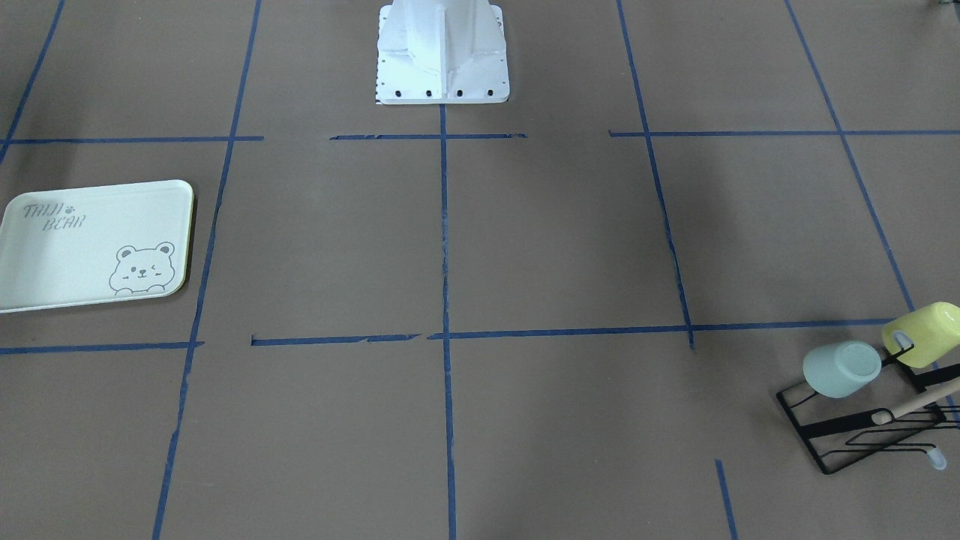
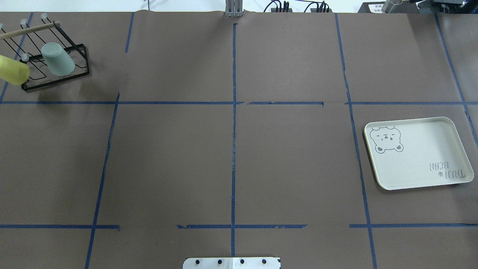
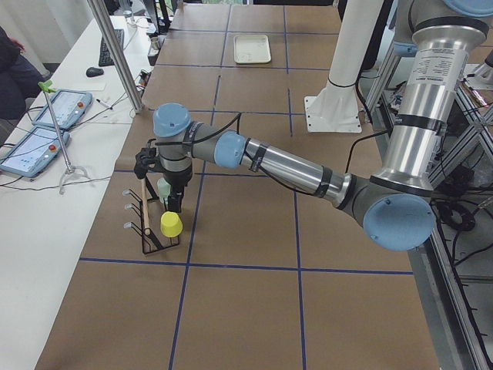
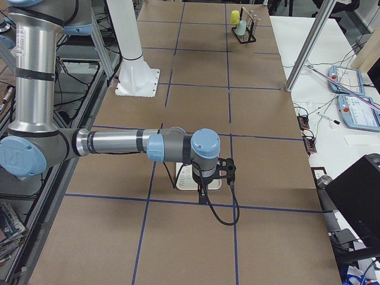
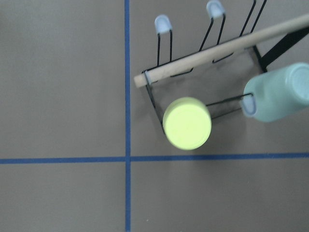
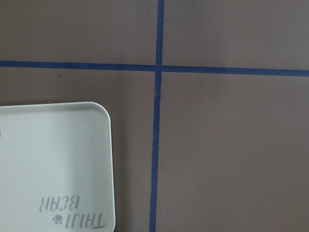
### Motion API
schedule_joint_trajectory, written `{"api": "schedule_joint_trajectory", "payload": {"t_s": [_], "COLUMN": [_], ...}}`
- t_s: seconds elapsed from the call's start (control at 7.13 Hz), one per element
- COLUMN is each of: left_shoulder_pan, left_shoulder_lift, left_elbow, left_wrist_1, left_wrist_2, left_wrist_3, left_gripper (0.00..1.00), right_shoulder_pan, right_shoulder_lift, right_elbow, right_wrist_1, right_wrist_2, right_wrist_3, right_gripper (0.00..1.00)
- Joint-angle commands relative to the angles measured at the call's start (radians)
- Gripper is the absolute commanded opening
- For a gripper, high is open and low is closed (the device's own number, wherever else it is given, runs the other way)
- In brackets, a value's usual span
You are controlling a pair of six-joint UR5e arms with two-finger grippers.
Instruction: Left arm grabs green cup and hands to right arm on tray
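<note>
Two cups sit mouth-down and tilted on pegs of a black wire rack (image 1: 836, 425) at the far left corner of the table (image 1: 525, 247): the green cup (image 1: 840, 369) and, just beside it, a yellow cup (image 1: 921, 334). The left tool (image 3: 176, 202) hangs over the rack, near the green cup; whether it is spread or pressed together cannot be told. The tray (image 1: 75, 247) lies well apart, at the table's right end. The right tool (image 4: 202, 189) hangs above it, spread open.
</note>
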Motion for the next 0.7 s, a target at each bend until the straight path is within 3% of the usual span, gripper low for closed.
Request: {"api": "schedule_joint_trajectory", "payload": {"t_s": [0.0,0.28,0.56], "left_shoulder_pan": [0.120,0.177,0.284], "left_shoulder_lift": [-0.103,-0.221,-0.246], "left_elbow": [0.056,0.164,0.240], "left_wrist_1": [-0.001,-0.025,-0.149], "left_wrist_2": [0.079,0.132,0.320], "left_wrist_3": [-0.191,-0.392,-0.530], "left_gripper": [1.00,1.00,1.00], "right_shoulder_pan": [0.000,0.000,0.000], "right_shoulder_lift": [-0.001,-0.001,-0.002], "right_elbow": [-0.002,-0.003,-0.003], "right_wrist_1": [0.000,0.000,0.000], "right_wrist_2": [0.000,0.001,0.000], "right_wrist_3": [0.002,0.003,0.003], "right_gripper": [1.00,1.00,1.00]}}
